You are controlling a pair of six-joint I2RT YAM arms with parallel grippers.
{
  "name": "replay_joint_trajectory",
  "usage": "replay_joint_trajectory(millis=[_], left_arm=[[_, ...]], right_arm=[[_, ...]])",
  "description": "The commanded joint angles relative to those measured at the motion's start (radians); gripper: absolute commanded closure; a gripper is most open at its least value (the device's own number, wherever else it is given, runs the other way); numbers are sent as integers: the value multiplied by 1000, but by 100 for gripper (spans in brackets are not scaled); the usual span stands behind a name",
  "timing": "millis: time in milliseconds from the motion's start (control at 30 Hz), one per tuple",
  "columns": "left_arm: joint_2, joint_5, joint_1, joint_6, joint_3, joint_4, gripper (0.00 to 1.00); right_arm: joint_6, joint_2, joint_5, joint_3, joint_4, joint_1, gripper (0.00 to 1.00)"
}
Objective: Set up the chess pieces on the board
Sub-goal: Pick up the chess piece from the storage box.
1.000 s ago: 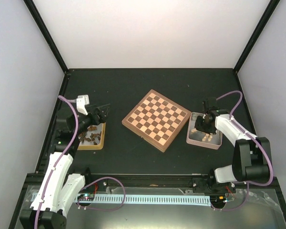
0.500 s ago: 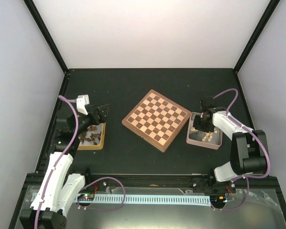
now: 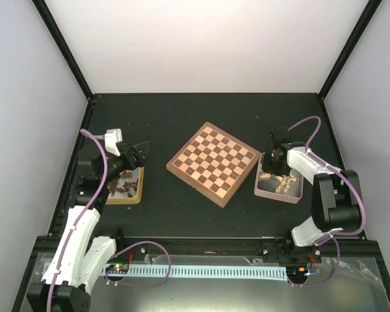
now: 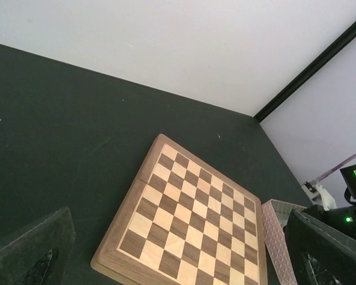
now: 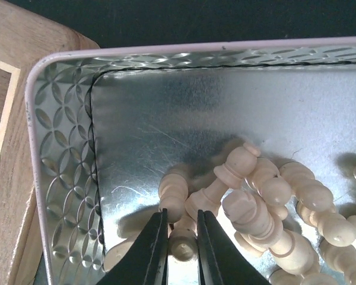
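One metal tray (image 3: 138, 189) at the left holds dark pieces (image 3: 122, 189). The left gripper (image 3: 136, 151) hangs above the tray's far end with its jaws spread wide and nothing between them. In the centre, the board (image 3: 213, 163) lies flat on the dark table (image 3: 182, 117), turned at an angle to the table edges. At the right, a metal tray (image 5: 59, 148) sits just beside the board. The right gripper (image 5: 181, 221) reaches down into it, jaws narrow and closed on one pale piece (image 5: 183, 242) at the board-side end of a heap of pale pieces (image 5: 267, 202).
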Motion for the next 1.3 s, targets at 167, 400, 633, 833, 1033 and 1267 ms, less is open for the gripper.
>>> replay_joint_trajectory(millis=[167,400,633,833,1033,1267], left_arm=[[6,9,3,6,44,31,1],[-4,12,3,-13,42,22,1],[-9,35,3,-27,42,1,1],[16,96,-1,-61,48,-2,1],[53,123,-15,-54,71,-38,1],[88,143,-65,-55,90,-43,1]], right_arm=[[-9,-5,42,19,-12,14,86],[-17,12,34,17,-15,32,76],[-9,7,72,20,-8,45,91],[-6,-5,79,9,-3,52,79],[-2,26,83,5,4,69,86],[17,-62,106,-19,3,69,99]])
